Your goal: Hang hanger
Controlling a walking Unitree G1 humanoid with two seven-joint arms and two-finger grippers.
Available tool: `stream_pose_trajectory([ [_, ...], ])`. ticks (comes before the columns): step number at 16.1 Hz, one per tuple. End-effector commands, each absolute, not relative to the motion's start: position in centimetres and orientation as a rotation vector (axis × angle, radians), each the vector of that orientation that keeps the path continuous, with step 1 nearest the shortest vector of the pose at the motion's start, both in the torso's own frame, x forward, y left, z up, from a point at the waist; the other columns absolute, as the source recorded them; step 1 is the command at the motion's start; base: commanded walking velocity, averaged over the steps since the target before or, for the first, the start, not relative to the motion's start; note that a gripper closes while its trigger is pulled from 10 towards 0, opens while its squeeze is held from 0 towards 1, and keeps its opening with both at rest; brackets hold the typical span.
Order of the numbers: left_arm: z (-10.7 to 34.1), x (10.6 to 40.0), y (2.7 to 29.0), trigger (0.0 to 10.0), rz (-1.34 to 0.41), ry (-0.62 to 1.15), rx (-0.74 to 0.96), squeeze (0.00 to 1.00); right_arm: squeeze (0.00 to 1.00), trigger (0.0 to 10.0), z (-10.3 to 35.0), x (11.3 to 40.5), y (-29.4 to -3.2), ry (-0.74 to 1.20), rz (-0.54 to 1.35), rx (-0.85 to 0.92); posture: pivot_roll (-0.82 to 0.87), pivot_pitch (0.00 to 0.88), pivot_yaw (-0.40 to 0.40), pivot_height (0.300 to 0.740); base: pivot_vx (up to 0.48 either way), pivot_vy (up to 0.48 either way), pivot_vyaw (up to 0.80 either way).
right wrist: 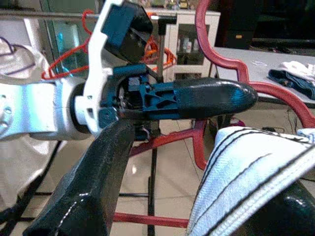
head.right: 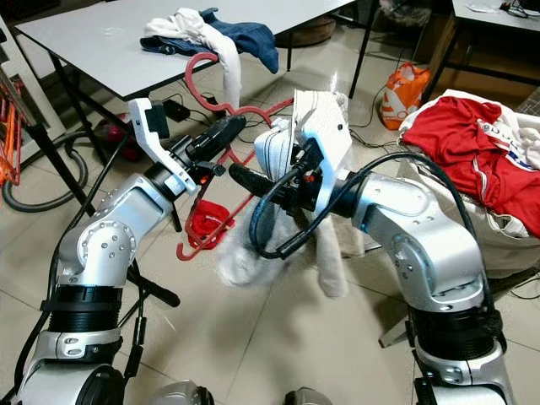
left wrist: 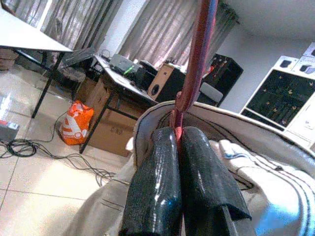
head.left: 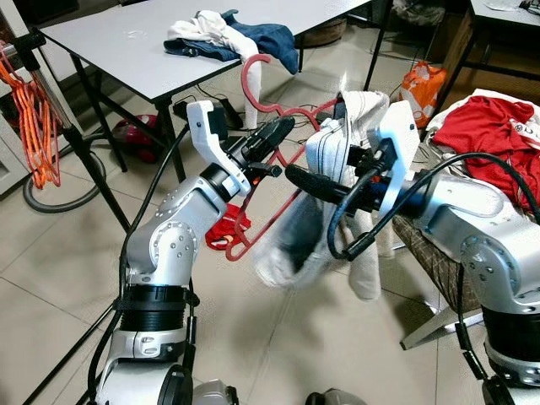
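Note:
My left gripper (head.left: 274,135) is shut on the upper frame of a red plastic hanger (head.left: 251,80), whose hook points up toward the table. A white garment with thin dark stripes (head.left: 291,245) is draped over the hanger and hangs down between the arms. Just below the left gripper, my right gripper (head.left: 305,180) reaches in from the right. It is open, with the garment's edge (right wrist: 246,172) lying over one finger while the other finger (right wrist: 83,191) is bare. In the left wrist view the red hanger (left wrist: 197,54) rises from between the pressed fingertips.
A clothes rack with orange wire hangers (head.left: 34,126) stands at the left. Behind is a grey table (head.left: 126,42) with a heap of clothes (head.left: 232,38). A pile with a red shirt (head.left: 485,126) lies at the right. An orange bag (head.left: 422,84) and cables sit on the tiled floor.

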State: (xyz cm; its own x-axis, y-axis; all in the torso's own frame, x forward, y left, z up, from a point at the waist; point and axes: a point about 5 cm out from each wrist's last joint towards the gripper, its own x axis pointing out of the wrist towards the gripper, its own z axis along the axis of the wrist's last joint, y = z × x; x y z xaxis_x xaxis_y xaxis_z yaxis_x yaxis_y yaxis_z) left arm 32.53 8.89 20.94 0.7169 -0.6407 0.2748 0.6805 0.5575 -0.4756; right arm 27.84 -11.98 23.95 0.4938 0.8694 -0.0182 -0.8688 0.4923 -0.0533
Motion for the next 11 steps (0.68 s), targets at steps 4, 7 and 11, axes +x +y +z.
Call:
stream_pose_trajectory([
  [4, 22.4, 33.0, 8.7, 10.0, -0.788, -0.135, -0.582, 0.00, 1.00, 10.0, 25.5, 28.0, -12.3, -0.079, 1.047, -0.034, -0.13, 0.000, 0.043, 0.740, 0.000, 0.000, 0.00],
  [7, 22.5, 33.0, 8.7, 10.0, -0.787, -0.135, -0.579, 0.00, 1.00, 10.0, 24.2, 28.8, -12.2, -0.047, 0.981, -0.073, -0.13, 0.000, 0.044, 0.740, 0.000, 0.000, 0.00],
  [11, 22.5, 33.0, 8.7, 10.0, -0.787, -0.138, -0.576, 0.00, 1.00, 10.0, 23.1, 29.0, -11.9, -0.007, 0.995, 0.084, -0.12, 0.000, 0.042, 0.740, 0.000, 0.000, 0.00],
])
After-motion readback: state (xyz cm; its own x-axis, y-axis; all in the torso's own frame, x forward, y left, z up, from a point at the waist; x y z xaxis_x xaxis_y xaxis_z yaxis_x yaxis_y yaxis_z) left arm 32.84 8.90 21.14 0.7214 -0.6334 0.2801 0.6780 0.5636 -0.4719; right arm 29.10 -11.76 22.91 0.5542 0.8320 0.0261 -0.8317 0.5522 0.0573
